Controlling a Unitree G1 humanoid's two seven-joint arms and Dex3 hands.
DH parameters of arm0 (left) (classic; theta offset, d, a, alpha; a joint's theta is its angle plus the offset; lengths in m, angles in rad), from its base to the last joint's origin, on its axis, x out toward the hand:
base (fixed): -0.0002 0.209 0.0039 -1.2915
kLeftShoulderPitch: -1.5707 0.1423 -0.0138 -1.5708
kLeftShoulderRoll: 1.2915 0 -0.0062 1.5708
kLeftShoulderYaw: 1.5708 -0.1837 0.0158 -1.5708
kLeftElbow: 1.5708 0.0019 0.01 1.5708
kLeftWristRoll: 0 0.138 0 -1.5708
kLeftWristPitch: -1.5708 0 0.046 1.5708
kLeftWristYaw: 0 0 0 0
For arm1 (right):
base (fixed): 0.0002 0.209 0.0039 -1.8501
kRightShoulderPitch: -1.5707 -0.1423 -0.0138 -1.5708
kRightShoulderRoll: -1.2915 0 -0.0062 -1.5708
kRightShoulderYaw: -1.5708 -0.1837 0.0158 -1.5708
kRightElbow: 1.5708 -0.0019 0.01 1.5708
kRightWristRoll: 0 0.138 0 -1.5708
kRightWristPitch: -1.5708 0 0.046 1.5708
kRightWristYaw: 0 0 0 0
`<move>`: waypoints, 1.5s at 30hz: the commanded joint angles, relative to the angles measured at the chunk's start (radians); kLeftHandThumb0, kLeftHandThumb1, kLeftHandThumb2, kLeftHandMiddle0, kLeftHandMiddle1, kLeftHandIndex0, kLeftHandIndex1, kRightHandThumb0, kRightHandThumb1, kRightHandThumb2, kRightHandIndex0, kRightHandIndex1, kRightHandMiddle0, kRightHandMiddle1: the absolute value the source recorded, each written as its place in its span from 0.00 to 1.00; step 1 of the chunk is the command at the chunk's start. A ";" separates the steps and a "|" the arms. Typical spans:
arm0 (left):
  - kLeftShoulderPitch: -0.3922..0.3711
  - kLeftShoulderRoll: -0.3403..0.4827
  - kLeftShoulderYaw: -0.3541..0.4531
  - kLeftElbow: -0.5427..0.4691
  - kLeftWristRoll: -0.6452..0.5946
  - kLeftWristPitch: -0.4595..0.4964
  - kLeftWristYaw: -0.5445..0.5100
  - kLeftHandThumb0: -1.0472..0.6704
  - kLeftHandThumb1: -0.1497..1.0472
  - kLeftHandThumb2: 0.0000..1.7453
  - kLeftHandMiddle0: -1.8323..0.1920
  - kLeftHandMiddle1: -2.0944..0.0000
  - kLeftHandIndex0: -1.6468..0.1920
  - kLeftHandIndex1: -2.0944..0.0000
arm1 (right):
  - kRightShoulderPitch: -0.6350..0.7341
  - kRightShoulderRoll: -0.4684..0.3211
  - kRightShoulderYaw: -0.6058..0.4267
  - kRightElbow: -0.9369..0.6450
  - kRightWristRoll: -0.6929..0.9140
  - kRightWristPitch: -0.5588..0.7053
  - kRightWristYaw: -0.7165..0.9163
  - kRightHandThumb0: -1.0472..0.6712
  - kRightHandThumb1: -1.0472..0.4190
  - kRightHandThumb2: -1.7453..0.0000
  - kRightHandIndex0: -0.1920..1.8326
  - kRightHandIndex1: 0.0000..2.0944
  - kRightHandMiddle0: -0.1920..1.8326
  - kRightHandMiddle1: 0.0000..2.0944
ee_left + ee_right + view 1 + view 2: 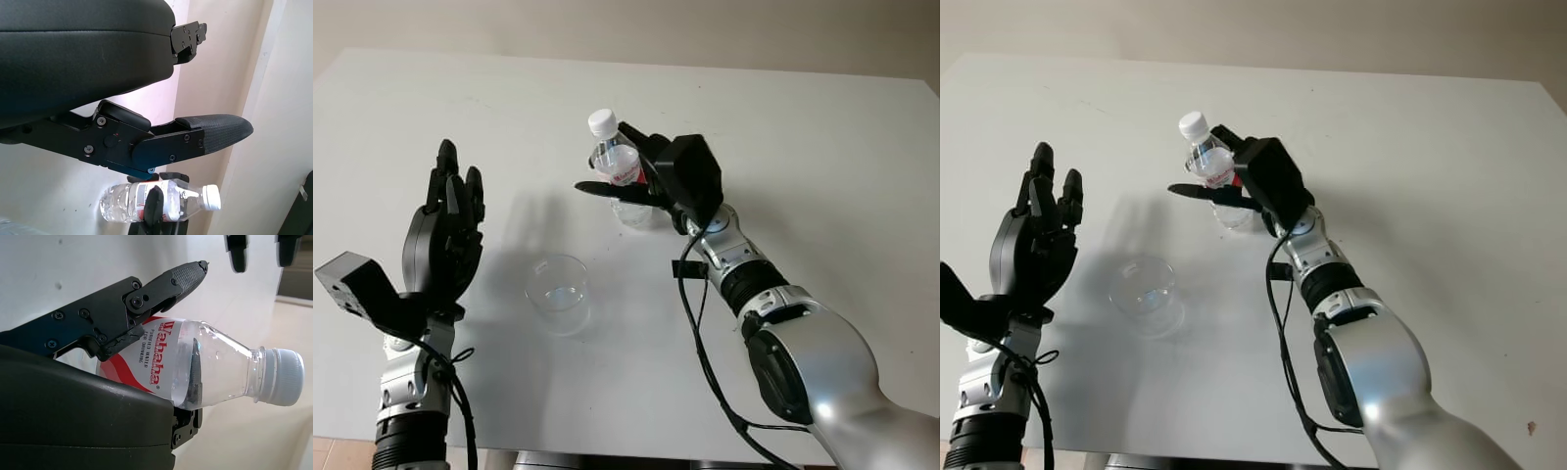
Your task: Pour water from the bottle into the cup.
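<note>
Right hand [651, 181] grips capped bottle [615, 162] upright at table [822, 147] centre, cup [558, 291] at its 7 o'clock, left hand [445, 230] open at 9 o'clock; cap on, so tipping pours nothing.

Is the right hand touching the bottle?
Touching: the right wrist view shows the right hand with fingers wrapped around the bottle.
</note>
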 commanded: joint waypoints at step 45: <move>-0.017 0.002 -0.018 -0.009 0.017 0.004 0.020 0.15 1.00 0.36 0.99 0.98 1.00 0.99 | -0.020 -0.344 0.442 -0.349 -0.648 -0.475 -0.542 0.53 0.24 0.48 0.64 1.00 0.45 1.00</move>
